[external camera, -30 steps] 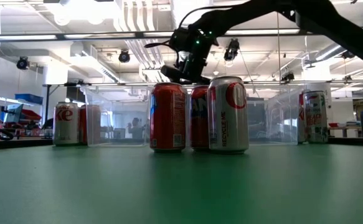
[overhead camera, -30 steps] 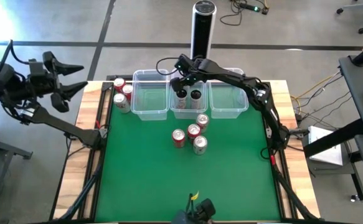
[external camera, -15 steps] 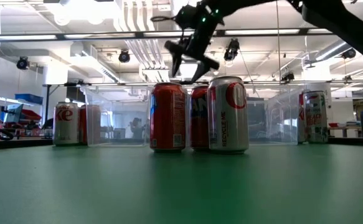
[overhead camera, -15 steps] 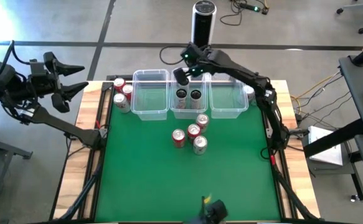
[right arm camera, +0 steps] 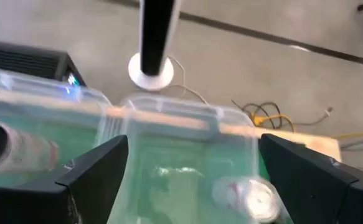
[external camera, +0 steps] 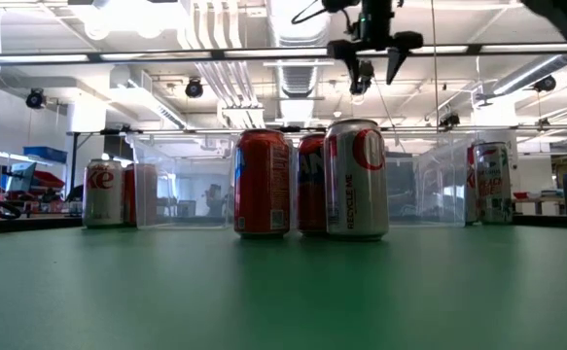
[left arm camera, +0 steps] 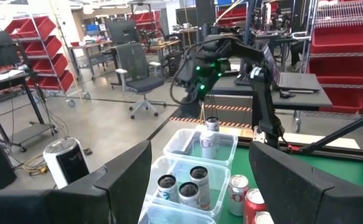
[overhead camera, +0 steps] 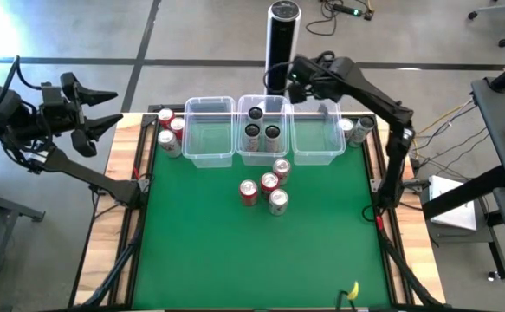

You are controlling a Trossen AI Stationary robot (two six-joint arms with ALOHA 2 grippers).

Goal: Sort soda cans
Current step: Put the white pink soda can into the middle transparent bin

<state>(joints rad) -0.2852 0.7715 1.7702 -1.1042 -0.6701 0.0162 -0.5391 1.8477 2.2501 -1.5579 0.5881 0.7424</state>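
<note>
Three dark soda cans (overhead camera: pixel 255 113) stand in the middle clear bin (overhead camera: pixel 263 152). Several red and silver cans (overhead camera: pixel 269 183) stand grouped on the green mat, and show close up in the low view (external camera: pixel 356 180). Three more cans (overhead camera: pixel 169 143) stand at the far left, beside the left bin (overhead camera: pixel 209 158). Two silver ones (overhead camera: pixel 353 129) stand beside the right bin (overhead camera: pixel 317 156). My right gripper (overhead camera: pixel 294 80) hangs open high over the far edge, between the middle and right bins, with nothing between its fingers (external camera: pixel 375 66) (right arm camera: pixel 190 168). My left gripper (overhead camera: pixel 109 111) waits open off the table's left side.
A tall black-and-silver post (overhead camera: pixel 281 39) stands on the floor just beyond the middle bin, close to my right gripper. The mat's near half (overhead camera: pixel 261 260) is bare green. The left and right bins hold no cans. Chairs, shelves and desks fill the room behind.
My right gripper has risen from the middle bin and swung toward the table's far right, past the bin's far rim. A third dark can now shows standing at the far end of the middle bin, where the gripper was.
</note>
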